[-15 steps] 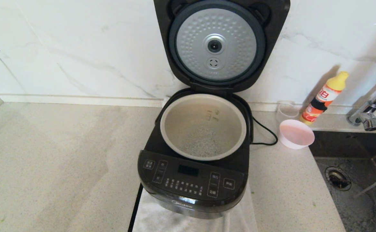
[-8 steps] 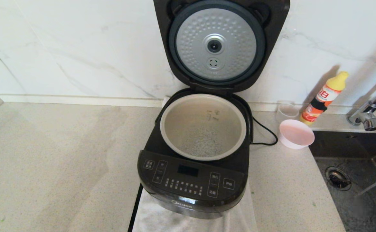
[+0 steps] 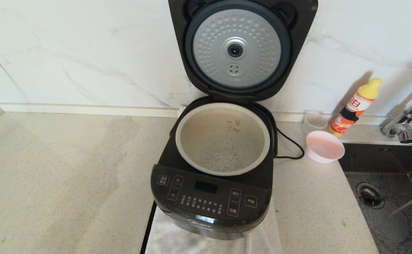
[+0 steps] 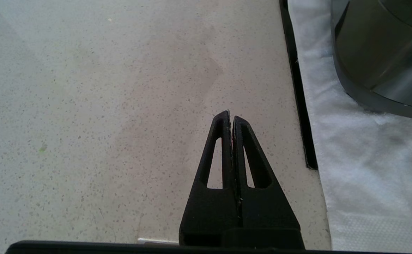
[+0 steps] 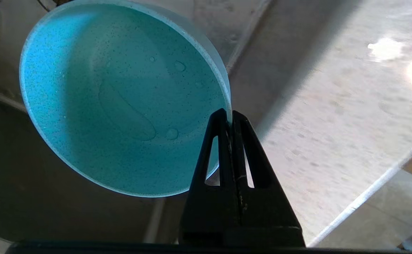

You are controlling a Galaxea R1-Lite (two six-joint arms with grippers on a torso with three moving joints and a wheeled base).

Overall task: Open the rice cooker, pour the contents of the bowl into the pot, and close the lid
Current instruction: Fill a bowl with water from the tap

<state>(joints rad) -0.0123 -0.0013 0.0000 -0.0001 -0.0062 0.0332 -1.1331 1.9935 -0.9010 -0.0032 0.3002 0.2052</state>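
The black rice cooker stands mid-counter with its lid swung upright, silver dimpled disc facing me. The pale pot sits inside, white grains lying at its bottom. Right of the cooker, by the sink, the pink bowl stands alone on the counter. Neither arm shows in the head view. In the right wrist view my right gripper is shut, its tips pinching the rim of a teal-blue bowl, which holds only droplets. My left gripper is shut above bare counter, left of the cooker's base.
A white cloth lies under the cooker's front. Behind the pink bowl are a clear cup and an orange bottle with a yellow cap. The sink and tap fill the right side. The cooker's cord loops beside it.
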